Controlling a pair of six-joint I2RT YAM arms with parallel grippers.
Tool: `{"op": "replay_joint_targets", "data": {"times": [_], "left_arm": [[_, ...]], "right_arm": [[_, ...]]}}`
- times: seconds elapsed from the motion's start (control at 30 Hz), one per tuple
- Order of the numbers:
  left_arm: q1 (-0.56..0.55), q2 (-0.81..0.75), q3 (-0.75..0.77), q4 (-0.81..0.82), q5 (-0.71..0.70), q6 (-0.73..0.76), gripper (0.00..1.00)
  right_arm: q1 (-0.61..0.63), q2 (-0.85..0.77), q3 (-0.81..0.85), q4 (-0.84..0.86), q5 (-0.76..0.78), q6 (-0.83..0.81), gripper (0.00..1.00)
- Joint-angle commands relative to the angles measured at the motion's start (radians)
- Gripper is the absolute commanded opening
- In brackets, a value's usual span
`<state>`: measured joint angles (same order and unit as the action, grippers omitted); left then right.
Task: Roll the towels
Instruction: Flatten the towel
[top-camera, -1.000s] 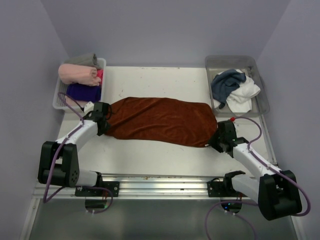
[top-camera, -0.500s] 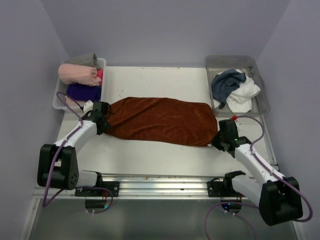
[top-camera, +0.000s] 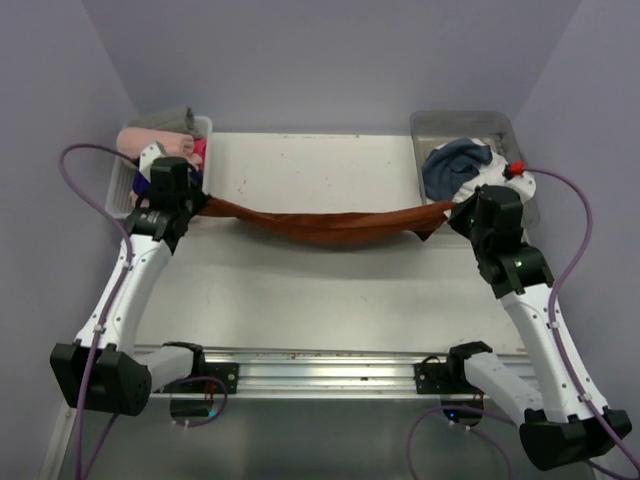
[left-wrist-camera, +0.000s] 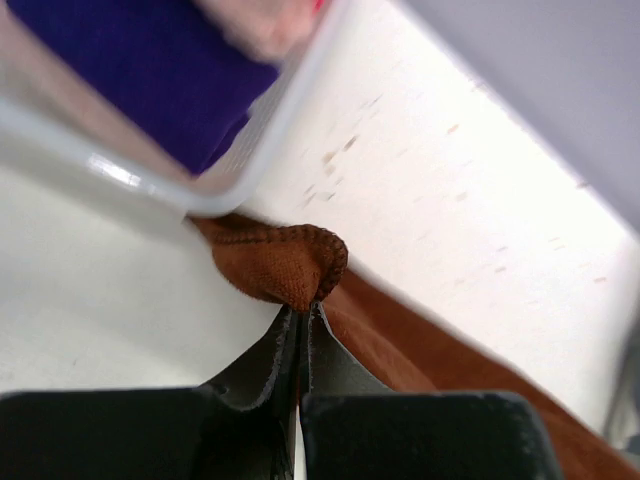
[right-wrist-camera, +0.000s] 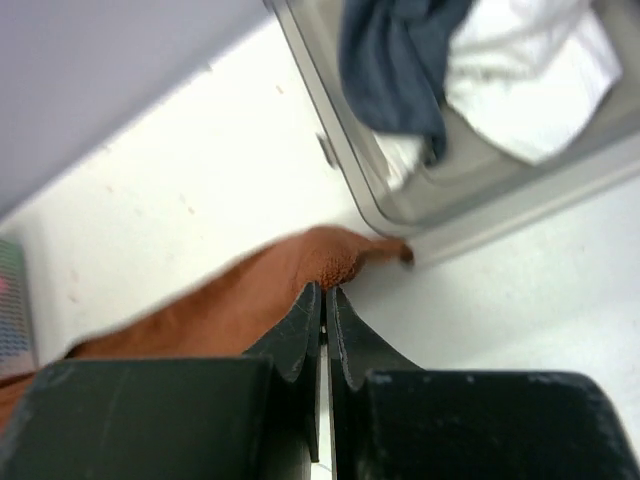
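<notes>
Top external view: the rust-brown towel (top-camera: 320, 225) is strung like a hammock over the middle of the surface (top-camera: 330, 310). It's hanging open, seen nearly edge-on, with one end in each pincer, and I can't tell if the low part of the sag touches the surface or just clears it. The other two towels, slate-blue (top-camera: 452, 165) and white (top-camera: 495, 190), sit crumpled in the clear tray (top-camera: 528, 210) at the surface's far right corner. The basket (top-camera: 118, 198) at the far left corner holds the purple roll (left-wrist-camera: 130, 70) and pink roll (top-camera: 150, 145).

What worries me:
- Both grips are tiny. If the arms pull any further apart, I'd guess a corner pops out and that end drops onto the surface in a heap.
- The cloth is hanging, not laid flat. If it's set down like this it could land in folds, which makes for a lumpy roll.
- Each end hangs right by a container rim at the surface's far corners, so a sideways move could snag the hem or nudge the basket.

Pincers: the left pincer (top-camera: 198, 203) is pinched tight on a little nub of hemmed corner, with the fingers (left-wrist-camera: 335, 370) pressed flat together. The right pincer (top-camera: 455, 215) is the same, clamped fully on the opposite corner, with just a small fold poking out past its fingertips (right-wrist-camera: 300, 320).
</notes>
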<state>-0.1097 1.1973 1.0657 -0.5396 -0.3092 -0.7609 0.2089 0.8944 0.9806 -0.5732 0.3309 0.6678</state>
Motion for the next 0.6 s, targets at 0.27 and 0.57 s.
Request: {"op": "replay_joint_targets", "data": {"times": [0.27, 0.57], "left_arm": [[0.004, -0.228, 0.393, -0.034, 0.019, 0.144, 0.00], [0.004, -0.367, 0.542, -0.118, 0.022, 0.179, 0.00]], "right_arm": [[-0.002, -0.147, 0.401, -0.062, 0.089, -0.123, 0.00], [-0.002, -0.282, 0.572, -0.178, 0.103, -0.149, 0.00]]}}
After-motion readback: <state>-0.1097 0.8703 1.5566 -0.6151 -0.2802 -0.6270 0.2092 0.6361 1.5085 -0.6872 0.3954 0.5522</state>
